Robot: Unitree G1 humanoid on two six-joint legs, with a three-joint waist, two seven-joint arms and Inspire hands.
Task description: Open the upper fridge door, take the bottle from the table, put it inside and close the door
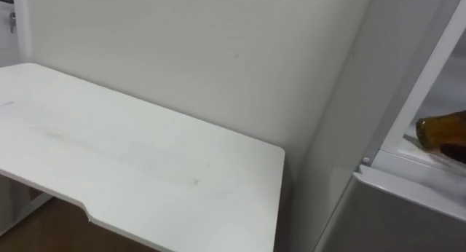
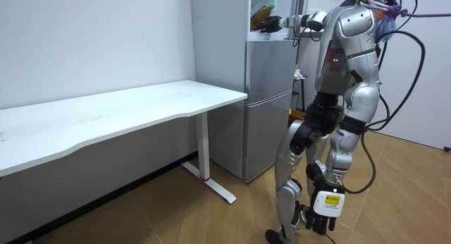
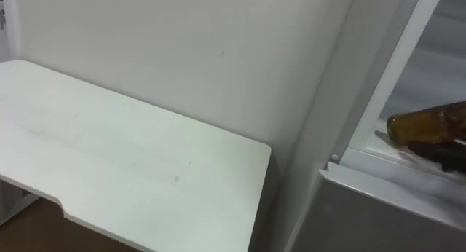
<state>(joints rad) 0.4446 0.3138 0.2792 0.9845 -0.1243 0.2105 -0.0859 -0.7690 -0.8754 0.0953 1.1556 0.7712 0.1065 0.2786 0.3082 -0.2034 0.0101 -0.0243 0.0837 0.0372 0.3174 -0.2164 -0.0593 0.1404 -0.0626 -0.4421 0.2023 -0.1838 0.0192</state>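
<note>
A brown bottle (image 1: pixel 439 128) (image 3: pixel 424 125) lies tilted on its side just inside the open upper fridge compartment (image 2: pixel 276 29), above its white sill (image 3: pixel 393 180). My right hand (image 3: pixel 445 154) is shut on it, dark fingers curled under the bottle (image 2: pixel 262 17). In the room view I stand in front of the grey fridge (image 2: pixel 268 96) with the right arm stretched out to it at shoulder height. My left hand (image 2: pixel 323 214) hangs low by my leg with relaxed fingers.
A long white table (image 1: pixel 145 164) (image 2: pixel 127 110) stands against the wall to my left, its end close to the fridge's side. The fridge's grey lower door (image 1: pixel 393 223) is closed. Wooden floor (image 2: pixel 211 223) lies open around me.
</note>
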